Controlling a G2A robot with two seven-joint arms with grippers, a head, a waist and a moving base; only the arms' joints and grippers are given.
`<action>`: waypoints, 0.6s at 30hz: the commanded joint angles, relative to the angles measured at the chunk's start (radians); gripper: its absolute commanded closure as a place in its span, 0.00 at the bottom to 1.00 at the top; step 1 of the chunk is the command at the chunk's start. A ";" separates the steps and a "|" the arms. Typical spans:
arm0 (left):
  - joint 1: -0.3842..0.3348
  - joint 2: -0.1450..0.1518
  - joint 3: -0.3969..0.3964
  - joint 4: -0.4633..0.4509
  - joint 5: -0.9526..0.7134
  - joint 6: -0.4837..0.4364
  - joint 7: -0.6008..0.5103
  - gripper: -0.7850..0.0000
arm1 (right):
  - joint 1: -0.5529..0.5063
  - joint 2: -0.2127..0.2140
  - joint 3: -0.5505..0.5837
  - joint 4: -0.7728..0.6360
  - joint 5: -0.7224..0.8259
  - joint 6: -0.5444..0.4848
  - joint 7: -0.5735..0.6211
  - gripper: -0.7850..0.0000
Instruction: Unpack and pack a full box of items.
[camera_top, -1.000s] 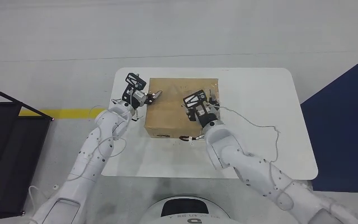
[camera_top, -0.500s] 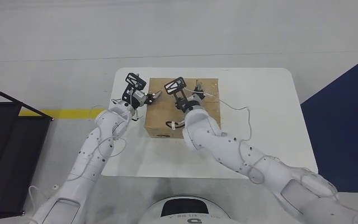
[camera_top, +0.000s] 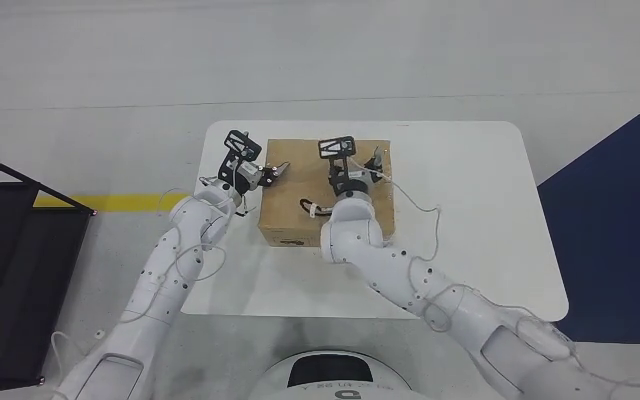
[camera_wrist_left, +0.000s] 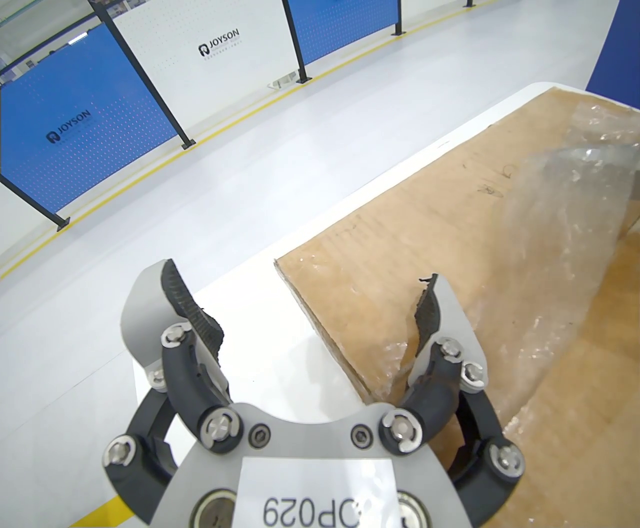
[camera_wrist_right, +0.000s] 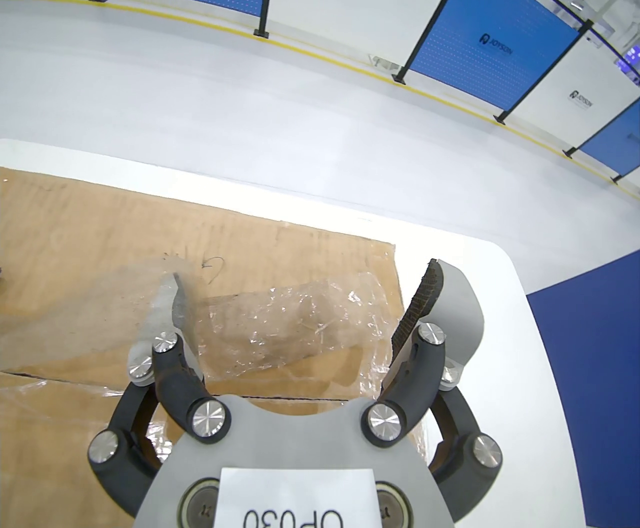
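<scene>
Bright, even light from above falls on the pale floor (camera_top: 300, 60) and the white tabletop (camera_top: 470, 200), with no single lamp in sight; shadows are soft and faint; the near face of the box (camera_top: 290, 200) sits a shade darker than its top; in the wrist views the clear film (camera_wrist_right: 300, 320) on the cardboard throws small white glints; one finger (camera_wrist_right: 167, 305) of the right tool (camera_wrist_right: 302, 277) looks smeared and see-through; the yellow line (camera_wrist_right: 350, 62) on the floor bows toward the edges.

We are holding our left gripper (camera_wrist_left: 300, 275) open with jaws spread wide at the left, and our right gripper (camera_wrist_right: 302, 272) equally open to its right, both pointing toward the far side.
</scene>
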 joint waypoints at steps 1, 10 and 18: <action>0.000 0.000 0.000 0.000 0.000 0.000 0.000 0.00 | -0.036 0.005 0.036 -0.016 -0.005 0.012 -0.025 0.16; 0.000 0.000 0.000 0.000 0.000 0.000 0.000 0.00 | -0.227 0.038 0.198 -0.167 -0.033 0.003 -0.134 0.17; 0.000 0.000 0.000 0.000 0.000 0.000 0.000 0.00 | -0.357 0.047 0.288 -0.269 -0.084 0.005 -0.184 0.00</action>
